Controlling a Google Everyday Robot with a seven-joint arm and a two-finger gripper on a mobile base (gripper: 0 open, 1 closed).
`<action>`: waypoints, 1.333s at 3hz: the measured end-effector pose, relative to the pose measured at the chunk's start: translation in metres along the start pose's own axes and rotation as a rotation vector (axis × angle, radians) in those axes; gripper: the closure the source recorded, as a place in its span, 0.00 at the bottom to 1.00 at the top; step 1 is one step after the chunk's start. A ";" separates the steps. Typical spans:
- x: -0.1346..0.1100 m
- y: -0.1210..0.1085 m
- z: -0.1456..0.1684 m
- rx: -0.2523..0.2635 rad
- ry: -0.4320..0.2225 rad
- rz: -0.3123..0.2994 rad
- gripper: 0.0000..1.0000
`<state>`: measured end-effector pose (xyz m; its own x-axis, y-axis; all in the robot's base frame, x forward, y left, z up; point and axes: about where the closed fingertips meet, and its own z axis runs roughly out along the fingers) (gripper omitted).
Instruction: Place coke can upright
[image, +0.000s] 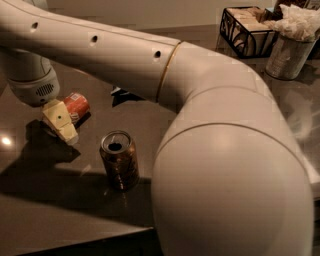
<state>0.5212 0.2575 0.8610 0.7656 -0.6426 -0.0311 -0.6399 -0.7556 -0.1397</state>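
The coke can (76, 105), red-orange with a white label patch, lies on its side on the dark table (90, 215) at the left. My gripper (59, 121) hangs from the arm's wrist right at the can's near left side, low over the table, and covers part of the can. I cannot tell whether it touches the can. The big white arm (200, 115) sweeps across the view from the right.
A golden-brown can (119, 160) stands upright and opened, just right of and nearer than the gripper. A dark snack bag (120, 93) peeks out behind the arm. A wire basket (247, 26) and a metal cup of napkins (288, 49) stand at the back right.
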 end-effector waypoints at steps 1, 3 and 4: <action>-0.001 -0.008 0.007 -0.028 0.004 -0.021 0.00; 0.019 -0.016 0.015 -0.040 -0.013 -0.013 0.14; 0.029 -0.016 0.018 -0.041 -0.021 -0.009 0.33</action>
<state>0.5544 0.2533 0.8449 0.7725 -0.6329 -0.0509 -0.6345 -0.7664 -0.0998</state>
